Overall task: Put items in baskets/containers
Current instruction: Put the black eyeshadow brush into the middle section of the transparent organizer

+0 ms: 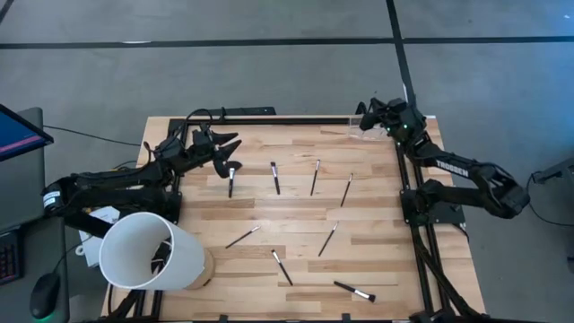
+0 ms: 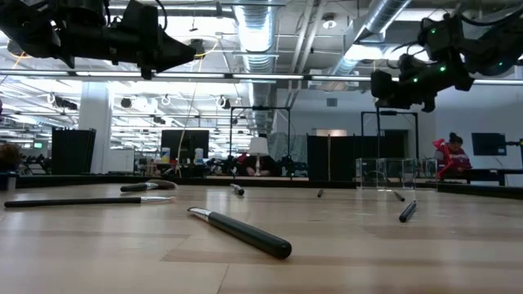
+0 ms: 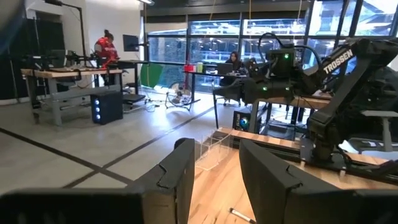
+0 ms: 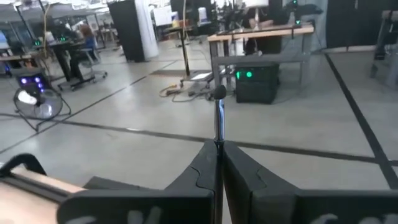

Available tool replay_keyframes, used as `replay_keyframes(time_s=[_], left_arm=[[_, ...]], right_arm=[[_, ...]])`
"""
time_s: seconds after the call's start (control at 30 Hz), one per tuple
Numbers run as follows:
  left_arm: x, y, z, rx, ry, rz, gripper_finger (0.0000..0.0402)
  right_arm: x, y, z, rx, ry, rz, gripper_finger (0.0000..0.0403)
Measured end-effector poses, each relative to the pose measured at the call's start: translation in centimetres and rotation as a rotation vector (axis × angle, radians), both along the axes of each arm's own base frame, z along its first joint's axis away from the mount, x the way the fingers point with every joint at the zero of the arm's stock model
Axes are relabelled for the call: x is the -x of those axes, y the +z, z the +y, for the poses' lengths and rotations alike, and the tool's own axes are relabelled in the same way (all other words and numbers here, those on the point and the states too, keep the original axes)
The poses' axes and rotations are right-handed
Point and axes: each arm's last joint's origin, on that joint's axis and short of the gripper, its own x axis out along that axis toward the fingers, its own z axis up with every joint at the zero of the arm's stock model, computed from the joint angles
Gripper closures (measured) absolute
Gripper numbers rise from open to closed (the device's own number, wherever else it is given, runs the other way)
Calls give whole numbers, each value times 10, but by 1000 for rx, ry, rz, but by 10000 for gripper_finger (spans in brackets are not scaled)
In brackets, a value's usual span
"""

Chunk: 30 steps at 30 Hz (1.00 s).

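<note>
Several thin dark-handled makeup brushes lie flat on the wooden table, among them one [image 1: 230, 179] below my left gripper and others [image 1: 275, 177] [image 1: 315, 177] [image 1: 327, 240]. The clear holder [image 1: 366, 127] stands at the far edge; it also shows in the low view [image 2: 384, 173] and the left wrist view [image 3: 214, 149]. My left gripper [image 1: 226, 144] [image 3: 214, 180] is open and empty, raised above the table's far left. My right gripper [image 1: 361, 109] [image 4: 217, 163] is shut on a thin brush, high above the holder. My right gripper pinches a thin brush [image 4: 218, 121] between its two fingers. The brush's slim shaft sticks out past the fingertips [image 4: 205, 165] and ends in a small dark rounded tip [image 4: 219, 93]. The brush is lifted clear of the table; the part behind the fingers is hidden.
A big white tub [image 1: 152, 251] stands upright at the near left corner. More brushes lie near the front edge [image 1: 282, 266] [image 1: 354, 291] [image 2: 245, 233]. A black frame rail [image 1: 296, 119] runs along the table's far edge. People show in the room beyond.
</note>
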Motion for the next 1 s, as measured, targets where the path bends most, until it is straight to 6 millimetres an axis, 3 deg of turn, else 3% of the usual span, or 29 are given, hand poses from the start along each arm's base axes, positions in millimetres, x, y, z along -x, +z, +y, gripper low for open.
replay_keyframes(time_s=[0.43,0.6,0.77,1.0], left_arm=[[-1,-4,-1,21,-7,40,277],[-1,-4,-1,18,-7,41,277],[-1,-4,-1,16,-7,41,277],[0,-4,2,-31,13,62,277]], right_arm=[[11,-7,-11,-50,-186,-43,401],[6,-11,-9,-72,-227,-44,401],[0,-19,-5,-108,-208,61,400],[-1,-14,-5,-66,-205,26,400]])
